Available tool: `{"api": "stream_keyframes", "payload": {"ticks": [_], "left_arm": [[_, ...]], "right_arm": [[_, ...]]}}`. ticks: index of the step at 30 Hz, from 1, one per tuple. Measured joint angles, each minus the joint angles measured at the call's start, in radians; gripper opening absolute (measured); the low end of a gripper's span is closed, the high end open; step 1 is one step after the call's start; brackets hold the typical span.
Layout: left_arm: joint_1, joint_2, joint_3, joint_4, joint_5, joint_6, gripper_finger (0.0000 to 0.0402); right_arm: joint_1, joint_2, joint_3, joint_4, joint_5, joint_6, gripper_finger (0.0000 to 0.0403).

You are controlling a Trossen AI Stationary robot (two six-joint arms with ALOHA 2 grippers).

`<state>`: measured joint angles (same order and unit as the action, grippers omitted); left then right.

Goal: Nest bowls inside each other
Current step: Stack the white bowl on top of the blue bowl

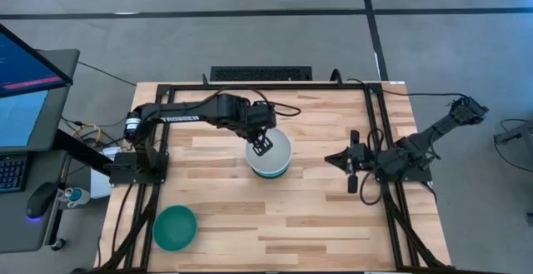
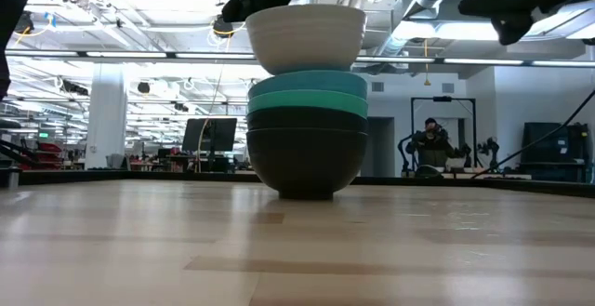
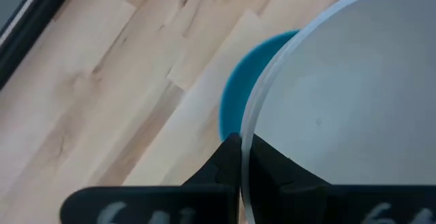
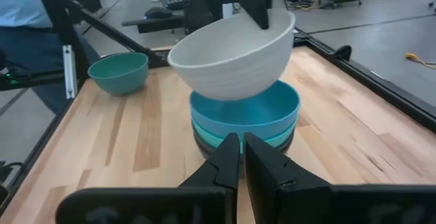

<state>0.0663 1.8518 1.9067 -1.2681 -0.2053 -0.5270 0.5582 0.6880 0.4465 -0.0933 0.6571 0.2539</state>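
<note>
We see a stack of bowls (image 1: 268, 164) mid-table, slightly toward the far edge. In the low view it reads bottom to top: black bowl (image 2: 305, 162) on the wood, a second dark bowl rim (image 2: 306, 118) nested in it, then a mint-green bowl and a cyan-blue bowl (image 2: 308, 90) nested above those. Each sits inside the one below; only rims show for the inner ones.

The white bowl (image 2: 305, 36) is above the stack, tilted in the right wrist view, its low side over the top cyan bowl. We can't tell whether its underside touches the stack. It is empty.

The left gripper (image 1: 261, 143) holds the white bowl by the rim: in the left wrist view its fingers (image 3: 228, 159) are closed tight on the rim, one inside the bowl and one outside. So the bowl hangs from the gripper, gripper at the rim edge on the left arm's side, bowl body directly over the stack.

The teal-green bowl (image 1: 175, 227) sits alone, upright and empty, near the front-left corner of the table (image 1: 316, 224), well apart from the stack.

The right gripper (image 1: 336, 159) is parked right of the stack, near it but not touching, pointing at it. Its fingers are nearly together, holding nothing.
</note>
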Motion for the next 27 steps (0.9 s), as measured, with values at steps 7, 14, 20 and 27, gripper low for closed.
{"api": "stream_keyframes", "payload": {"ticks": [7,14,20,27], "left_arm": [[0.016,-0.001,-0.093,0.034,0.038,0.016,0.0000],[0.031,0.000,-0.207,0.166,0.070,0.020,0.0000],[0.049,0.000,-0.261,0.231,0.078,0.033,0.0002],[0.061,0.000,-0.271,0.275,0.078,0.084,0.0022]], "right_arm": [[-0.024,0.000,0.000,0.000,-0.005,0.000,0.0045],[-0.024,0.000,0.000,0.000,-0.005,0.000,0.0044],[-0.024,0.000,0.000,-0.003,-0.005,0.000,0.0044],[-0.024,0.000,0.000,-0.004,-0.005,0.000,0.0044]]}}
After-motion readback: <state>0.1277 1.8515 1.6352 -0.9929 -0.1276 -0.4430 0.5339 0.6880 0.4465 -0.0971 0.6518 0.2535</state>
